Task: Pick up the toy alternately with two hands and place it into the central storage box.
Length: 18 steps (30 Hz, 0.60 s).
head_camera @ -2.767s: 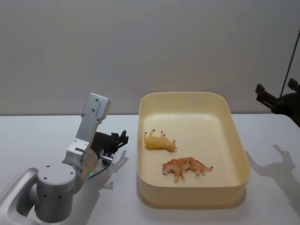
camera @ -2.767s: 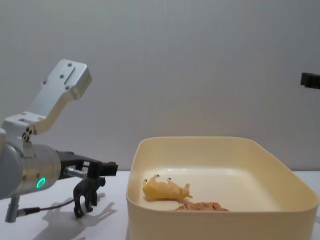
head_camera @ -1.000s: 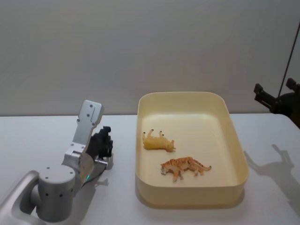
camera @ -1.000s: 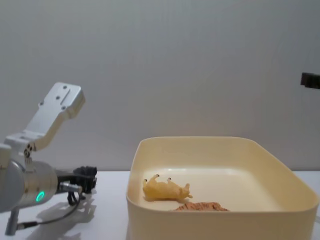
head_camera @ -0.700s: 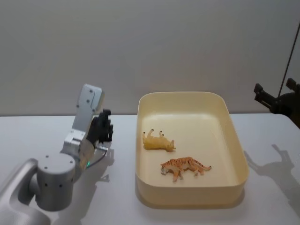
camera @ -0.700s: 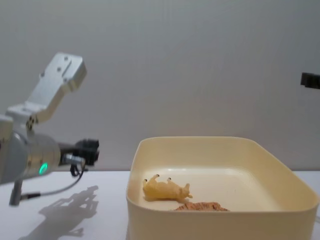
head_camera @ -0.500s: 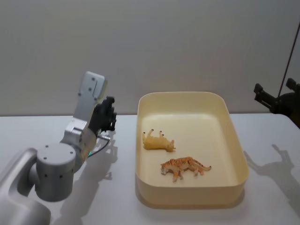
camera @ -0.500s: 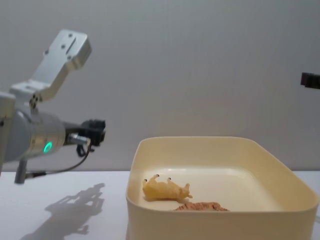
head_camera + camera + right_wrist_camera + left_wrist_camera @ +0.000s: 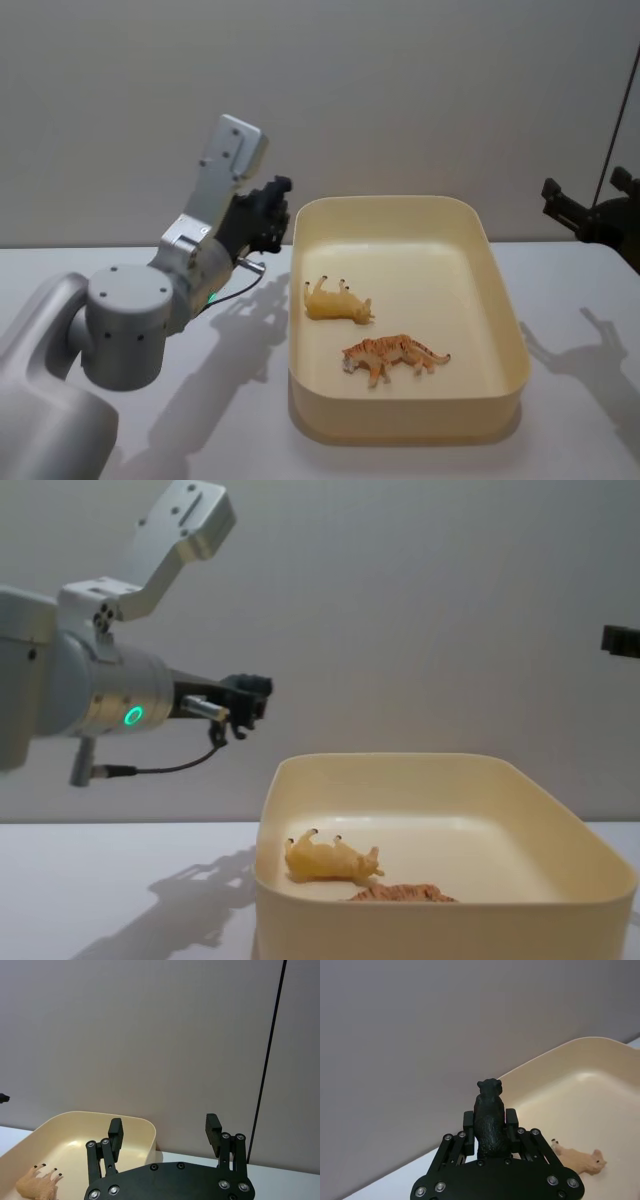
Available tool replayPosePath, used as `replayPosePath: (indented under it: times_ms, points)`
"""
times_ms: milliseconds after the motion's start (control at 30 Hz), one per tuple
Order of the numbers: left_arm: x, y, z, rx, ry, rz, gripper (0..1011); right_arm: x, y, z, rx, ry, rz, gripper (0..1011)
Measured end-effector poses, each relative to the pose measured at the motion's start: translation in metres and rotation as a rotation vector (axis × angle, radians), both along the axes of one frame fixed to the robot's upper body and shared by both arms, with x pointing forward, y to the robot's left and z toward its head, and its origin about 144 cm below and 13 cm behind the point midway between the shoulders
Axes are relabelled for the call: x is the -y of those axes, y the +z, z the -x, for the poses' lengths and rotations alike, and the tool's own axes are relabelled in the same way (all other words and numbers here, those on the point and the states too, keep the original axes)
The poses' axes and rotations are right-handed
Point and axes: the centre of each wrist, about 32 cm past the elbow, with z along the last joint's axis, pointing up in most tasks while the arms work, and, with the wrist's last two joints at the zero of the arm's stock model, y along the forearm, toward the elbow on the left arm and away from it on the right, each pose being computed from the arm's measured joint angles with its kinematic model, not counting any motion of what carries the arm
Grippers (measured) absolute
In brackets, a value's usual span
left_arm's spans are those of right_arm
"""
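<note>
Two toys, a yellow animal and a tiger, already lay in the storage box, while the left gripper, clamped on a black toy, was at the box's 10 o'clock, and the right gripper waited with fingers apart.

A white table carries the cream-yellow storage box.

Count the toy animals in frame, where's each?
3. A pale yellow animal lies on its side in the storage box; a tiger lies nearer the box's front wall; a black animal is gripped in the raised left end effector, left of the box.
</note>
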Motion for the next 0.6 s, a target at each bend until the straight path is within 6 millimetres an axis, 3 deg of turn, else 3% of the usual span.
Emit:
replayPosePath:
  times_ms: [533,600]
  points:
    - [0.019,0.010,-0.022,-0.058,-0.238,-0.014,339,0.000,0.000,0.000,0.000,0.000,0.000,1001]
    - [0.023,0.010,-0.027,-0.068,-0.277,-0.012,376,0.000,0.000,0.000,0.000,0.000,0.000,1001]
